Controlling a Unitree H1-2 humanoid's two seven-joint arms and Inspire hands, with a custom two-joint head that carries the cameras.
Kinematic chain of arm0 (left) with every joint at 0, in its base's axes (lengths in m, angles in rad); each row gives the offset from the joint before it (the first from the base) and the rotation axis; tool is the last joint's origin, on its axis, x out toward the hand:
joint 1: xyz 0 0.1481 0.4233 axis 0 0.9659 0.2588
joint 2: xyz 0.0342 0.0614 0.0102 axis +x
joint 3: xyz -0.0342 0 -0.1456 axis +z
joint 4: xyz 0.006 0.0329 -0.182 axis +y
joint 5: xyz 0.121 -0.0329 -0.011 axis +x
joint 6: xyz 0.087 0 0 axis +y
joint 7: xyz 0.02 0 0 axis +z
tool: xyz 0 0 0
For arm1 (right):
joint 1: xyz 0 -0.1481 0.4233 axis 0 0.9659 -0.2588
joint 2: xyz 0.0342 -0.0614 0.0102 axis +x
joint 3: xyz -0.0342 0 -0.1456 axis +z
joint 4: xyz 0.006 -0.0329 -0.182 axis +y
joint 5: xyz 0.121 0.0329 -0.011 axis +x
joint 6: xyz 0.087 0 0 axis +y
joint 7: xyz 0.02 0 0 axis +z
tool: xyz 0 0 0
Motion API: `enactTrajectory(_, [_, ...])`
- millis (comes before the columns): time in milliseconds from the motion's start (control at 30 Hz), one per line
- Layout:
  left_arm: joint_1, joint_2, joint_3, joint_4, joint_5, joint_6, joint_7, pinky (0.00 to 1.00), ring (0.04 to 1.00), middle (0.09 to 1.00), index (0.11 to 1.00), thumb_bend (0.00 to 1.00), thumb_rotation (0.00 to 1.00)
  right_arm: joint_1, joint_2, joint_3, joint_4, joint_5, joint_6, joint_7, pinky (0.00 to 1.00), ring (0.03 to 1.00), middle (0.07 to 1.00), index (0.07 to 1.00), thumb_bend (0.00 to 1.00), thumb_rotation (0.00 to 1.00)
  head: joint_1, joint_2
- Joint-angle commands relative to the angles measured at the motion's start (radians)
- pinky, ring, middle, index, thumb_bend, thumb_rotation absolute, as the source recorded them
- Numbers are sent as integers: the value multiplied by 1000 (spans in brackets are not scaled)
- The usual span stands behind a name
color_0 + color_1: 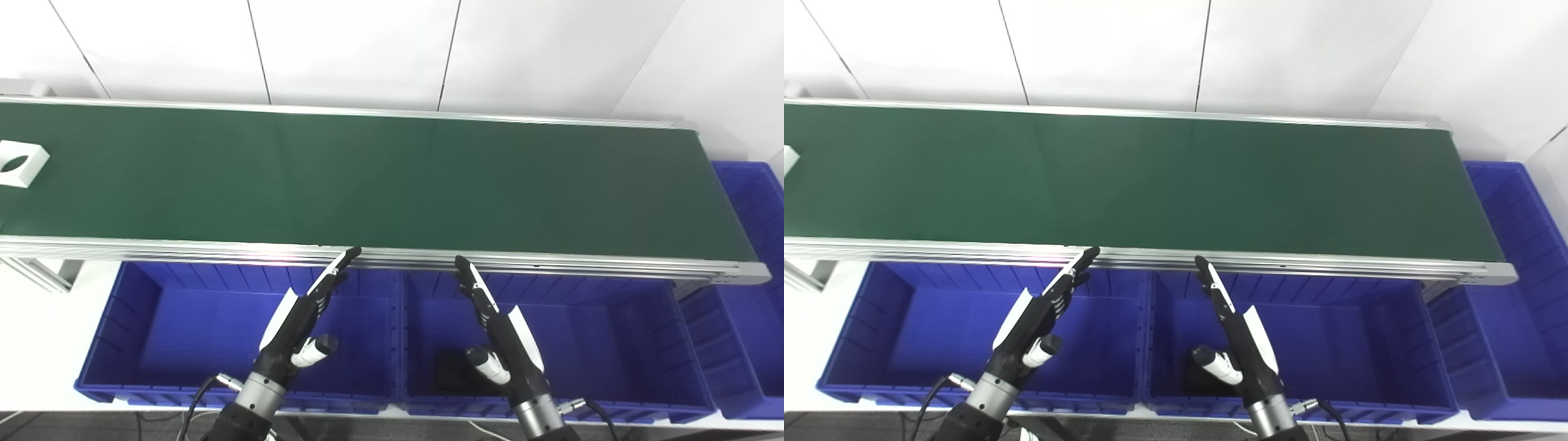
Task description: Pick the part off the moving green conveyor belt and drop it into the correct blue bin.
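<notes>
Nothing readable anywhere here, honestly: no text, labels, brand marks, numbers or signs that I can make out. The green conveyor belt (pixel 380 177) is plain, and the white part (pixel 19 163) sitting on it at its left end has a leaf-shaped cutout on top but no lettering. The blue bins (pixel 245 331) just in front of the belt, plus the one past its right end, have bare walls, and both the left hand (pixel 300 324) and right hand (pixel 502 331) show no printed markings either.
</notes>
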Motion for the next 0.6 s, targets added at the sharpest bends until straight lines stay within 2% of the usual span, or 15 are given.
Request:
enactTrajectory(0, [-7,6,-18,-5,14,-42,43,940,964,953,916,996,1000,1,4,6,-1,1,-50,-10,943,973,989,994,947,986,7,-30])
enactTrajectory(33, [-4,3,-24,-1,25,-42,64,932,957,946,909,987,1000,2,3,9,3,2,-50,-11,944,974,989,993,948,984,7,-30])
enactTrajectory(67, [-3,1,-33,5,30,-42,85,931,949,937,902,965,1000,2,2,11,10,2,-51,-15,944,976,989,993,946,980,13,-47])
enactTrajectory(100, [-1,-2,-42,10,25,-42,96,927,944,930,902,919,1000,2,0,14,15,2,-51,-19,942,976,990,994,946,976,15,-53])
enactTrajectory(200, [-1,-4,-66,26,-6,-42,110,910,946,938,921,874,1000,0,-9,23,27,-5,-51,-37,937,976,988,993,942,976,22,-65])
enactTrajectory(267, [1,-6,-69,29,-23,-42,105,902,945,945,934,892,1000,-2,-14,30,31,-8,-51,-49,935,973,987,986,936,977,23,-65])
enactTrajectory(367, [4,-5,-68,31,-44,-42,88,948,974,968,961,974,1000,-5,-22,41,35,-10,-51,-64,917,960,979,967,937,982,24,-68])
enactTrajectory(567, [1,-1,-70,38,-53,-42,85,927,974,978,967,972,1000,-6,-28,51,41,15,-51,-65,925,963,975,955,945,971,30,-79])
